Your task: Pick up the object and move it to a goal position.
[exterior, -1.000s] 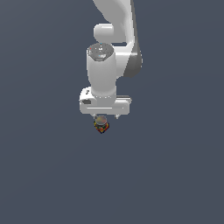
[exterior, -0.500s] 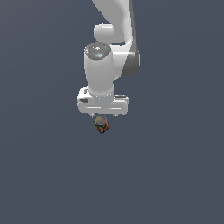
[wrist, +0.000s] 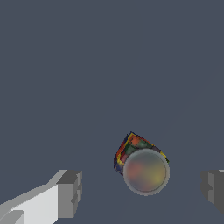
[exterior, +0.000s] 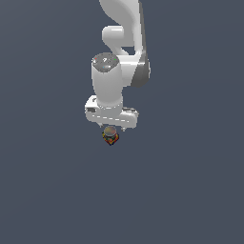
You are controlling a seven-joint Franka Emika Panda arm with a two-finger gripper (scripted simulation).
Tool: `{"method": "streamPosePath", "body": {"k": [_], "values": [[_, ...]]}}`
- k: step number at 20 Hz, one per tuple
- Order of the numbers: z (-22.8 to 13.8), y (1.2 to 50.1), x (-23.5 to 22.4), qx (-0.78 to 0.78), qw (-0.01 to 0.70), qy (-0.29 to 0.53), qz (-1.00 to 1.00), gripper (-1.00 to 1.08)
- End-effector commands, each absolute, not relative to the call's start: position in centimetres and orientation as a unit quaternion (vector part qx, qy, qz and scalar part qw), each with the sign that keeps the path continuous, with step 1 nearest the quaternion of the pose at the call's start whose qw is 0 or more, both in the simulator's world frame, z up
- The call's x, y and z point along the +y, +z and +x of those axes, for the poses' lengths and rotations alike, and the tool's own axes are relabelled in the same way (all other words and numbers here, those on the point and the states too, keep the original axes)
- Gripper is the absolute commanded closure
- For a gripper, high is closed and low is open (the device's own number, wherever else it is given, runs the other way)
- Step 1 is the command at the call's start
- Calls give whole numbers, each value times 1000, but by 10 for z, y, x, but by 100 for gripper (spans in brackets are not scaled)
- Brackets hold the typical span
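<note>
The object (exterior: 111,140) is a tiny cube with red, yellow, green and dark patches, lying on the plain grey floor directly below the white hand. In the wrist view the object (wrist: 130,148) rests tilted, partly covered by a translucent sphere. My gripper (exterior: 113,129) hovers just above it, pointing down. Seen from the wrist, the gripper (wrist: 141,189) is open, with one grey fingertip (wrist: 70,193) and the other fingertip (wrist: 213,186) far apart on either side. Neither finger touches the object.
A translucent greyish sphere (wrist: 145,171) with faint red and yellow tints overlaps the object; the same sphere (exterior: 110,131) sits right under the hand in the exterior view. All around is a flat dark grey floor (exterior: 190,190).
The hand has come down slightly toward the object over the last second. The object has stayed where it was, and the fingers remain apart.
</note>
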State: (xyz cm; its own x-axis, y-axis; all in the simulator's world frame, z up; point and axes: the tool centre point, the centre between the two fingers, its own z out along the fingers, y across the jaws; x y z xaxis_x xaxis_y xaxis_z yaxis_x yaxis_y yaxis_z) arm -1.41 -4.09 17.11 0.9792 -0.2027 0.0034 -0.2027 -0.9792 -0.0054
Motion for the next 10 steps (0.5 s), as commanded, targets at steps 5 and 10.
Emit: {"method": "streamPosePath", "body": {"k": [5, 10], "values": [[-26, 149, -47, 191, 3, -1, -982, -92], [-37, 133, -52, 263, 3, 0, -965, -92]]}}
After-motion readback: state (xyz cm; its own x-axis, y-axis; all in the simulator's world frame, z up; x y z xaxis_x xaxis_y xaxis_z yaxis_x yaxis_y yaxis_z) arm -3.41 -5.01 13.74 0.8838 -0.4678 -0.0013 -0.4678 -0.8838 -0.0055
